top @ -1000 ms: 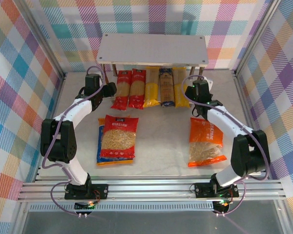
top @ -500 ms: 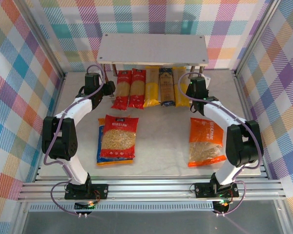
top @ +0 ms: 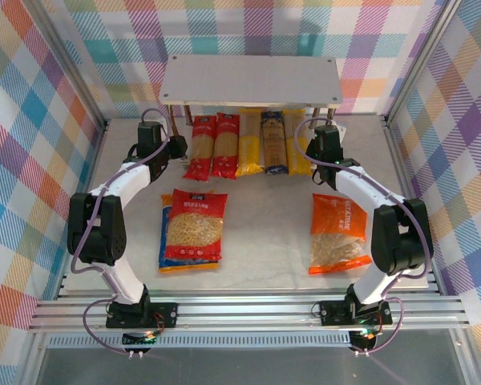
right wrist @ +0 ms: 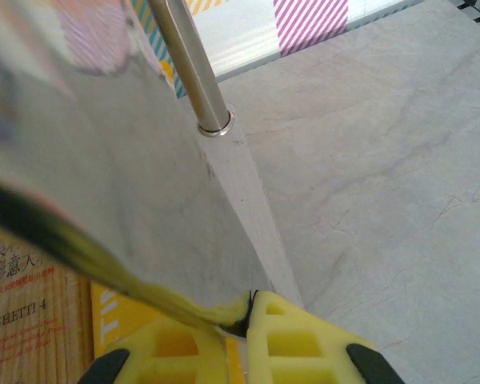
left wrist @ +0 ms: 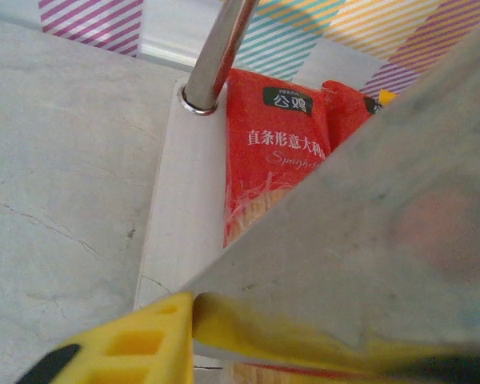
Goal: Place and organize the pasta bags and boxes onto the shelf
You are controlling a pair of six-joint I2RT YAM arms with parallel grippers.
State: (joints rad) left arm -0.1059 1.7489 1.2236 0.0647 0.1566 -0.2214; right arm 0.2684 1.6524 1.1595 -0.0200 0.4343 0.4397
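Beside left tool (top: 181, 145), pasta boxes (top: 248, 144) (shelved)

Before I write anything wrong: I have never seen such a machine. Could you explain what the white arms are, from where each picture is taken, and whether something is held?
The machine is two white-and-black robot arms bolted at the near edge of a pale grey table. Each arm ends in a gripper with two yellow fingers.

The wide picture looks down from above and behind. In it the left gripper and the right gripper reach to the two ends of a pale grey two-tier shelf. Five long narrow pasta packs, red, yellow and dark blue, lie side by side under its top board. On the table, a red bag lies on a blue-and-orange bag, and an orange bag lies apart.

The two close pictures come from cameras on the wrists. The right gripper is shut. It holds the edge of the shelf's top board, the blurred grey surface, and the left gripper is closing on it.
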